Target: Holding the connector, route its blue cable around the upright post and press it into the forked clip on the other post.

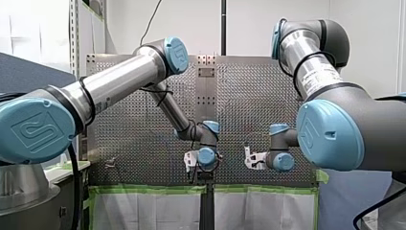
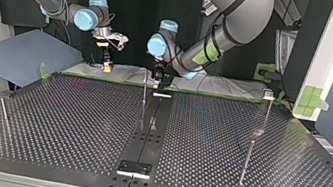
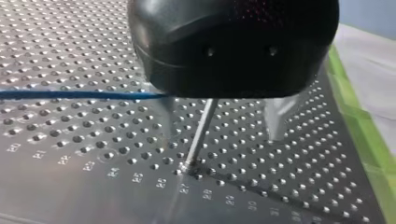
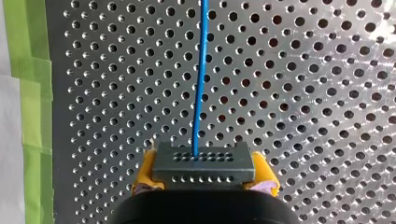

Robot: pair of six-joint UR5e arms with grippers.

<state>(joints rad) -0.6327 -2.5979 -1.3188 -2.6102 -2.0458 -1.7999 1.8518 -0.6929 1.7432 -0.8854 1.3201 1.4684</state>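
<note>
– Right gripper [image 4: 204, 176] first: what has it got?
– Its yellow pads [image 4: 145, 170] are clamped on either side of the dark grey rectangular connector [image 4: 205, 158], the face with the rows of small holes turned outward.
– And the cable?
– The thin blue cable [image 4: 200, 79] leaves the middle of that face and runs straight ahead over the perforated metal table [image 4: 303, 93], with green tape [image 4: 28, 116] along the table's edge.
– Further out?
– The black left gripper [image 3: 223, 119] hangs over the table with its metal fingers [image 3: 278, 119] spread apart. A thin upright metal post [image 3: 201, 135] stands between them, and the cable comes in from the side up to one finger; whether it touches I cannot tell.
– Beyond that?
– In the top view, well off to the right, stands a second thin post with a small head [image 2: 267, 114], too small to tell if forked.
</note>
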